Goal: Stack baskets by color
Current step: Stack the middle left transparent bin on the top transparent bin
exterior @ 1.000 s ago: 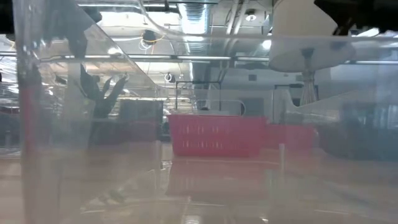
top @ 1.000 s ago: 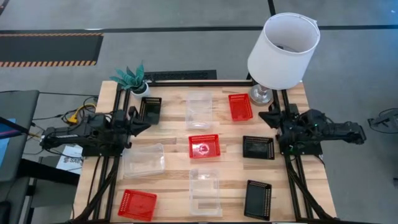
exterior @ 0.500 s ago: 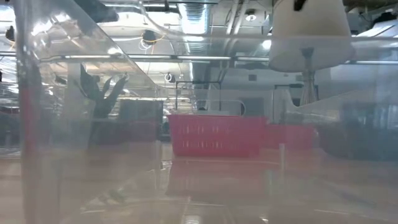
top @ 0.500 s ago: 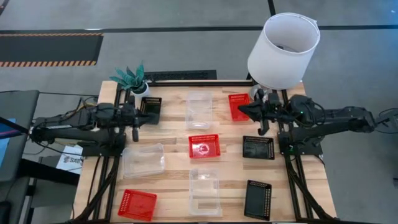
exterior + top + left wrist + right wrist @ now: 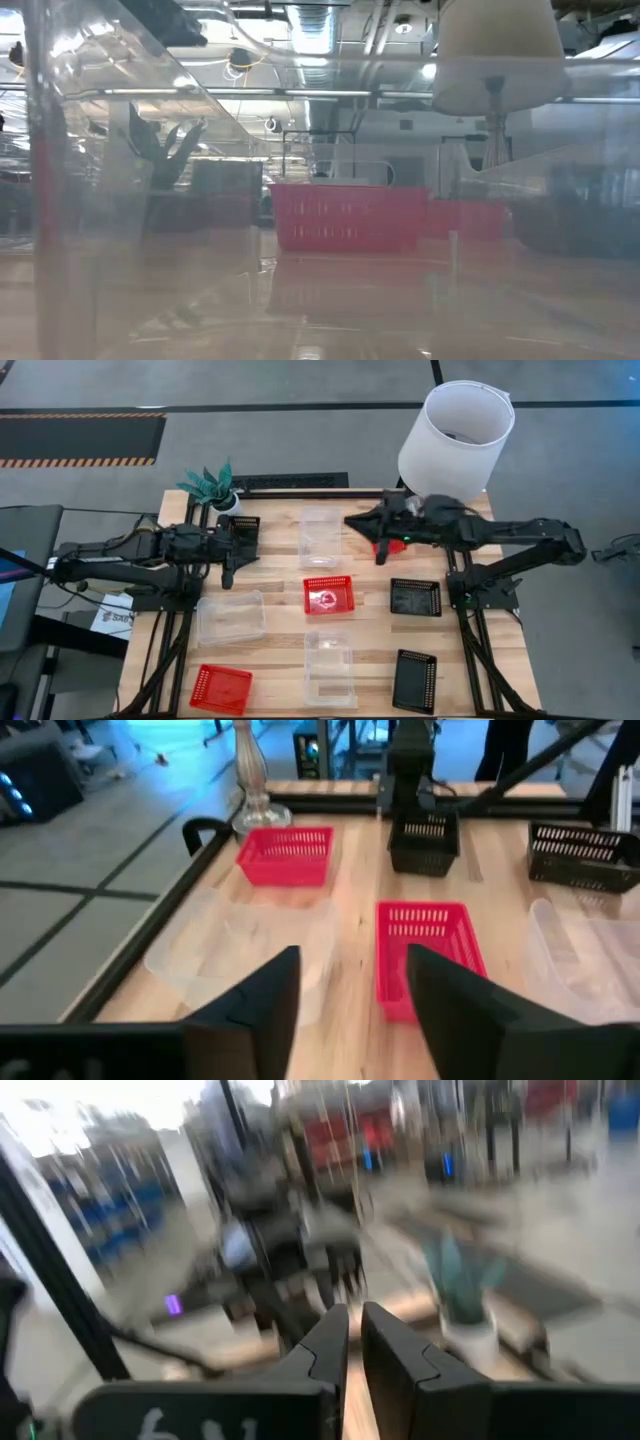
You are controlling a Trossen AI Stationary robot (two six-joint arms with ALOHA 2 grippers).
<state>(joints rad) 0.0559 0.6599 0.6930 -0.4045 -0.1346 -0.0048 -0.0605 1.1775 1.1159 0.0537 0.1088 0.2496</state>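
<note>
My right gripper (image 5: pixel 378 550), nearly shut, hides one red basket (image 5: pixel 383 546) — three red, three black, three clear — left gripper (image 5: pixel 228 567) half open.

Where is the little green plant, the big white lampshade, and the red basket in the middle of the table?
Green potted plant (image 5: pixel 212 485), high view, on its leaves.
White lampshade (image 5: pixel 455 445), high view, on its outer side.
Middle red basket (image 5: pixel 328 595), high view, on its mesh floor.
</note>
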